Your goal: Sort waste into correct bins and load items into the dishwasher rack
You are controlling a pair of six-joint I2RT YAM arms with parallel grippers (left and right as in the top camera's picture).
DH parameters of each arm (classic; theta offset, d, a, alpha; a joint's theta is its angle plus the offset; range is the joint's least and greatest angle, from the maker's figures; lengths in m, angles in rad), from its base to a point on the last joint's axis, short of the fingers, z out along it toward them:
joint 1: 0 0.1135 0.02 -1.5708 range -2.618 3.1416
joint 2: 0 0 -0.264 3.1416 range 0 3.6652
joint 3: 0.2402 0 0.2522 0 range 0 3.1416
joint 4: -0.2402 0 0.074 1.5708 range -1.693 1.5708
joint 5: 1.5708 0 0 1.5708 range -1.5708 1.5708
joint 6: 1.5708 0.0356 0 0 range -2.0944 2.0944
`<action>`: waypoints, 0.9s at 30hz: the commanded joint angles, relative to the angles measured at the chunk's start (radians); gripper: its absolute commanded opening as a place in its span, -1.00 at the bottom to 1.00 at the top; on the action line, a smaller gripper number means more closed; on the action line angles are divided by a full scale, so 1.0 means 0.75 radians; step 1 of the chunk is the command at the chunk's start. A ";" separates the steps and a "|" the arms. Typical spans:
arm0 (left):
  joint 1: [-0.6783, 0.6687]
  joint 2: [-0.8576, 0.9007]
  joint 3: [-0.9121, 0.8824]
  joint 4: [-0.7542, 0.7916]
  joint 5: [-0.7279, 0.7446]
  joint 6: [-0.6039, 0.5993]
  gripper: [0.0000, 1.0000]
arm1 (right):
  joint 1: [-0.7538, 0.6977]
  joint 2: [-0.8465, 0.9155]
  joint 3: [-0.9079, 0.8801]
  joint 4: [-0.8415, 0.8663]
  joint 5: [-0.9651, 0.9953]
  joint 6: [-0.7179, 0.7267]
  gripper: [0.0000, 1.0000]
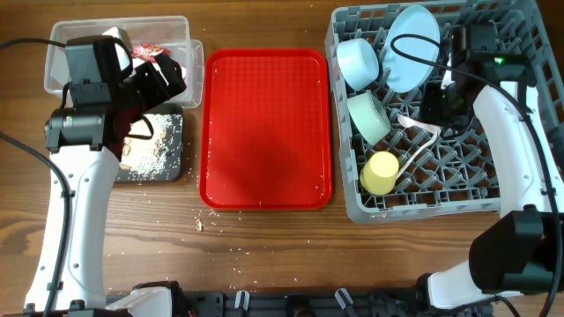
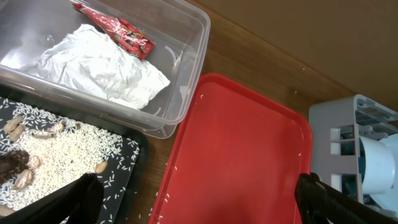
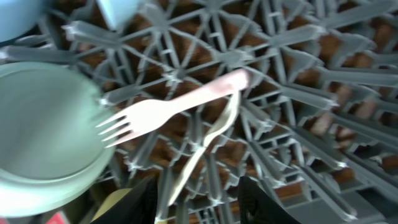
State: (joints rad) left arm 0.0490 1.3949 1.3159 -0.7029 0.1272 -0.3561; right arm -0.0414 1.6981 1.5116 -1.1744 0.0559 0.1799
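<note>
The red wrapper [image 2: 118, 31] and white napkin [image 2: 99, 65] lie in the clear tub [image 2: 186, 93]. Rice and brown scraps [image 2: 22, 171] lie in the black tray [image 2: 127, 168]. My left gripper [image 2: 199, 202] is open and empty, above the front right of the clear tub. In the grey rack [image 1: 520, 44] stand the blue plate [image 1: 414, 44], two bowls [image 1: 357, 62] [image 1: 368, 116] and the yellow cup [image 1: 380, 173]. The white fork [image 3: 161, 112] and spoon [image 3: 211, 140] lie on the rack's grid. My right gripper [image 3: 202, 202] is open and empty just above them.
The flat red tray [image 1: 264, 128] sits between the bins and the rack, with a few rice grains on it. Rice crumbs are scattered on the wooden table [image 1: 220, 229] in front of the black tray [image 1: 163, 150]. The clear tub [image 1: 176, 31] is at the back left.
</note>
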 commanded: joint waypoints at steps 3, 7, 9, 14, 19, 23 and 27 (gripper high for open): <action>0.005 -0.007 0.016 0.004 -0.008 0.016 1.00 | -0.005 -0.204 0.142 -0.089 -0.117 -0.066 -0.12; 0.005 -0.007 0.016 0.004 -0.008 0.016 1.00 | -0.005 -0.605 0.183 -0.152 -0.291 -0.058 1.00; 0.005 -0.007 0.016 0.004 -0.008 0.016 1.00 | -0.005 -0.745 0.183 -0.152 -0.297 0.018 0.99; 0.005 -0.007 0.016 0.004 -0.008 0.016 1.00 | -0.005 -0.971 0.182 -0.169 -0.297 0.009 0.99; 0.005 -0.007 0.016 0.004 -0.008 0.016 1.00 | -0.006 -1.022 0.110 -0.074 -0.195 -0.110 0.99; 0.005 -0.007 0.016 0.004 -0.008 0.016 1.00 | -0.006 -1.307 -0.379 0.456 -0.196 -0.192 0.99; 0.005 -0.007 0.016 0.004 -0.008 0.016 1.00 | -0.005 -1.681 -1.081 0.979 -0.219 -0.204 0.99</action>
State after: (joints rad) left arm 0.0486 1.3945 1.3159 -0.7040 0.1276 -0.3561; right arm -0.0414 0.5667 0.9440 -0.5533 -0.1032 0.0471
